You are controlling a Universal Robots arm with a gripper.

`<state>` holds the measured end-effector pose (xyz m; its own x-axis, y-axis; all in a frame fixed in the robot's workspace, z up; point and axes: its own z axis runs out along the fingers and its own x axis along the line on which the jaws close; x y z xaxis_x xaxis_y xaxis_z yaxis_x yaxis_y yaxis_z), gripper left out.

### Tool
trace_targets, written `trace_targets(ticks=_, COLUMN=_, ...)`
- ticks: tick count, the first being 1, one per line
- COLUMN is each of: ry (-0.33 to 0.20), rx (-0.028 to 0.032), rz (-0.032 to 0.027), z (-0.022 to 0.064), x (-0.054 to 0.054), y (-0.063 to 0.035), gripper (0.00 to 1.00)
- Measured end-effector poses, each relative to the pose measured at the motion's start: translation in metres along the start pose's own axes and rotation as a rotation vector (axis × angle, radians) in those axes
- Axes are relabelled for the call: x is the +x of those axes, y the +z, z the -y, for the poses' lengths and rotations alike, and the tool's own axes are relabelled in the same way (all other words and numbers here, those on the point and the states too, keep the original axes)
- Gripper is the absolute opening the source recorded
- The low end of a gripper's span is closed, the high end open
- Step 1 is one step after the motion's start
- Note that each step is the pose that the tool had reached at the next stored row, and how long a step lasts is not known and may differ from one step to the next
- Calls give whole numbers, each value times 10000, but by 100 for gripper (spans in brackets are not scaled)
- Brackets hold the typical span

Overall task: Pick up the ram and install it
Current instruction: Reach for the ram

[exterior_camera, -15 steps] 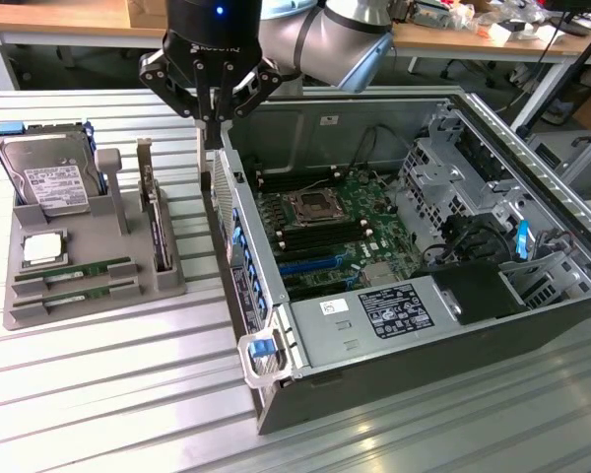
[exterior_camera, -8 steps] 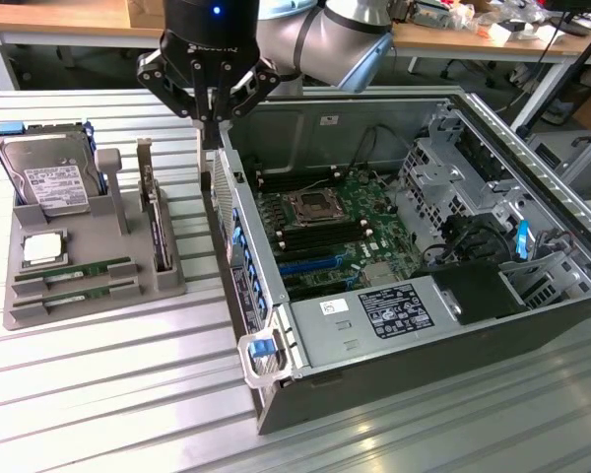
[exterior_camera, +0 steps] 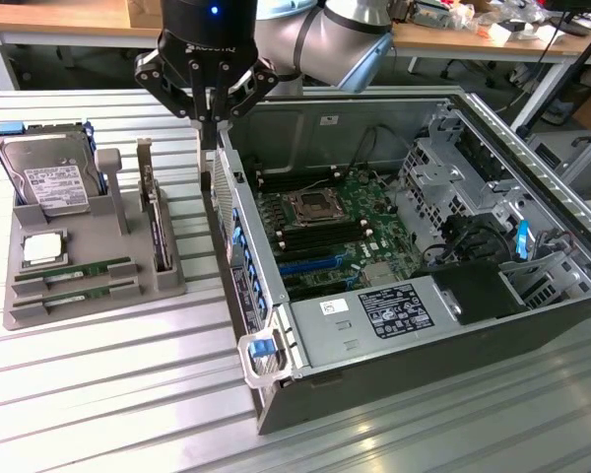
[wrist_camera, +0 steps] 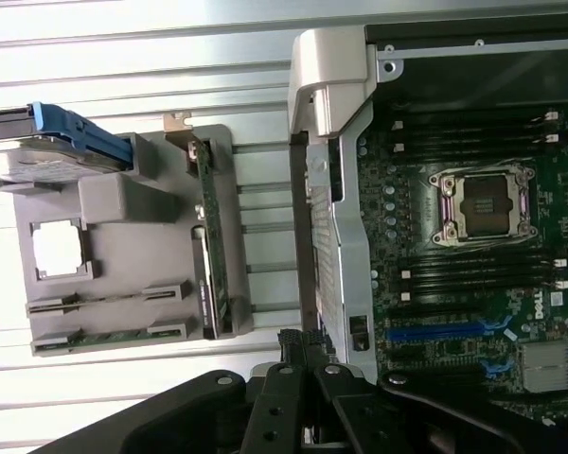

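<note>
Two ram sticks (exterior_camera: 74,268) lie side by side in slots at the front of a grey tray (exterior_camera: 94,305), on the exterior view's left. They are thin and green, and appear in the wrist view as the ram (wrist_camera: 109,304). My gripper (exterior_camera: 209,138) hangs shut over the open computer case's left wall (exterior_camera: 238,256), between tray and motherboard. In the wrist view the gripper (wrist_camera: 301,342) shows its black fingers pressed together with nothing visible between them. Dark memory slots (exterior_camera: 325,235) flank the processor socket (exterior_camera: 308,207) on the motherboard.
The tray also holds a hard drive (exterior_camera: 49,177), a square silver processor chip (exterior_camera: 41,249) and an upright green card with a metal bracket (exterior_camera: 156,222). The case has drive cages (exterior_camera: 453,177), cables and a power supply (exterior_camera: 394,310). Everything rests on a ribbed metal table (exterior_camera: 108,394).
</note>
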<state>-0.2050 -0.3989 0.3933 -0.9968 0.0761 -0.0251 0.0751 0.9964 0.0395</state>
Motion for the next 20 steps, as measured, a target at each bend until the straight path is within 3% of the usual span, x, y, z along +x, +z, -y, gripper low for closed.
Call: trace_targets(ticks=20, ry=-1, rx=11, rz=1, z=8, x=102, y=-3, gripper=11)
